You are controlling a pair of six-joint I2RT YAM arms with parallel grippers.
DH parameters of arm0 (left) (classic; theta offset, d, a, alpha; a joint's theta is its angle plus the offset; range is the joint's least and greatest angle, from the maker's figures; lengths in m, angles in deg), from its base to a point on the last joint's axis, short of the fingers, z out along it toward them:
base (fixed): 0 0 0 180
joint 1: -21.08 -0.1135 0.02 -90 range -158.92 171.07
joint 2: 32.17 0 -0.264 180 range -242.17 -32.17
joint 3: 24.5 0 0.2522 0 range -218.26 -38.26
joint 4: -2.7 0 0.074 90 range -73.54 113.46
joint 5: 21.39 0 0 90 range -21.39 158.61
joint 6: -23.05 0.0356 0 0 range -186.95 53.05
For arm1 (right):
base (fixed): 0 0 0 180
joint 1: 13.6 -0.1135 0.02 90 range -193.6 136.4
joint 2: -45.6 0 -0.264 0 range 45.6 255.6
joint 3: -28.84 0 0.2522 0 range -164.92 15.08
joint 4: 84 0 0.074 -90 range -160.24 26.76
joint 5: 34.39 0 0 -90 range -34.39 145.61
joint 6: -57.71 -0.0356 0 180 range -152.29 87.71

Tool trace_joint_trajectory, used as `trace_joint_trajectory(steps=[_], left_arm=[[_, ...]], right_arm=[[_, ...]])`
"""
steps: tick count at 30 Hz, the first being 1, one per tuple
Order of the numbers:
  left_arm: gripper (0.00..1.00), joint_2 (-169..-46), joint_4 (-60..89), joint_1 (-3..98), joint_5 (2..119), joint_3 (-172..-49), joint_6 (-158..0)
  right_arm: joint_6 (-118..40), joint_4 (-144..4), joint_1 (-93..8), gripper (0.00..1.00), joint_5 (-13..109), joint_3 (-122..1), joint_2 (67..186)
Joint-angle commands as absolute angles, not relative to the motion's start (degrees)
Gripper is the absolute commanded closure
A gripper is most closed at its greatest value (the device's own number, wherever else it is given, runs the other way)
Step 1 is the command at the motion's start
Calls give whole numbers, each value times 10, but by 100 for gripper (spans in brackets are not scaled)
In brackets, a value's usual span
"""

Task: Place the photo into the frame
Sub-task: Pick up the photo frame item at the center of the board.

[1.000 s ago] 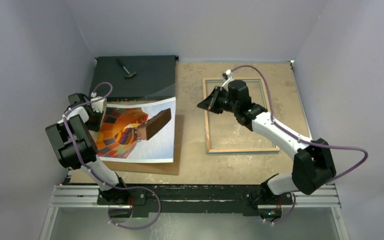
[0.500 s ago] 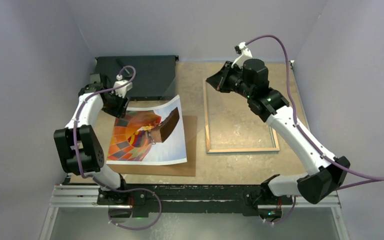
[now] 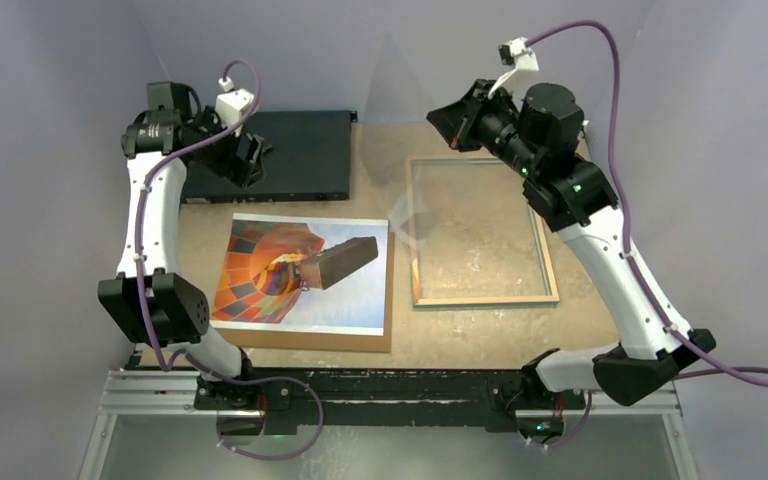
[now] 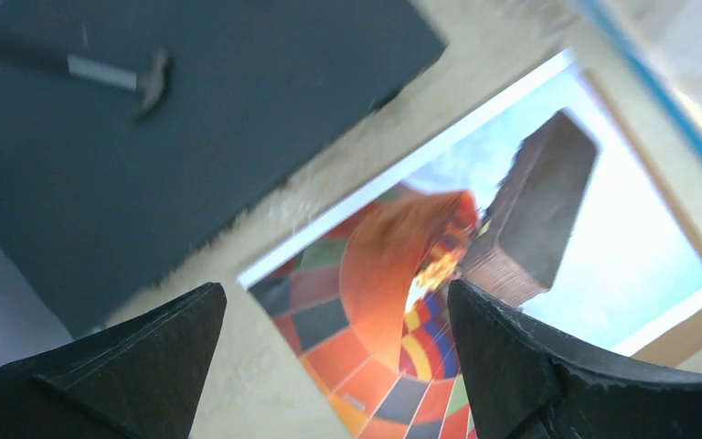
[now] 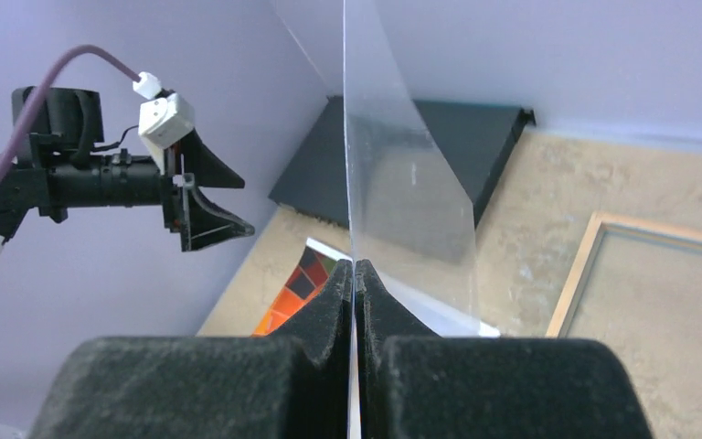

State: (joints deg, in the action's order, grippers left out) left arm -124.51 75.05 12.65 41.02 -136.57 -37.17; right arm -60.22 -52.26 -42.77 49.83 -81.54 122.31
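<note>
The right gripper [image 5: 355, 274] was clamped on a clear sheet [image 5: 402, 183] by the far edge, the left gripper [image 4: 334, 315] spread apart near the far-left corner, the photo [image 3: 300, 275] laid flat.

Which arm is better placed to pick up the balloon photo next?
Left. The left gripper has open, empty jaws near the rectangular paper balloon photo; the right gripper has jaws shut on a clear thin sheet.

Small hammer [image 4: 101, 69] atop flat black box [image 3: 300, 155]; clear sheet [image 5: 402, 183] aloft
</note>
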Motion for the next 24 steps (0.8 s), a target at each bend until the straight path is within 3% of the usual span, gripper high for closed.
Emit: trace_joint_trajectory(steps=[1, 9, 24], left_arm=[[8, -1262, 837, 156, 268, -1457, -345], [4, -1243, 859, 183, 116, -1423, -248], [3, -1170, 987, 182, -4, -1368, -57]], right_arm=[[-564, -523, -426, 100, 482, -860, 1204], [-551, -515, -425, 100, 327, -887, 1218], [-500, -592, -426, 100, 92, -811, 1222]])
